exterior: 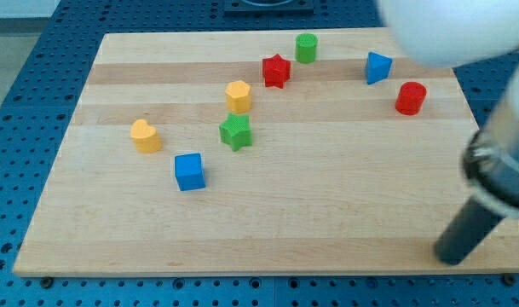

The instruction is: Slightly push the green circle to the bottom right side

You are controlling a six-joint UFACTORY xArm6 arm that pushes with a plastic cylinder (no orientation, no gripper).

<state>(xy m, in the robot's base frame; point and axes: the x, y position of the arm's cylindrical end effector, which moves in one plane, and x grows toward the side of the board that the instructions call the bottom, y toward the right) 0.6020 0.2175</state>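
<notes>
The green circle (306,48) stands near the board's top edge, a little right of the middle. A red star (276,70) lies just below and to its left. My rod comes in from the view's right, and my tip (452,253) rests on the board near the bottom right corner, far from the green circle and from every other block.
A blue block (377,67) and a red cylinder (410,98) sit at the upper right. A yellow hexagon (238,95), a green star (236,131), a yellow heart (145,136) and a blue cube (189,170) lie left of the middle. The wooden board (327,205) lies on a blue perforated table.
</notes>
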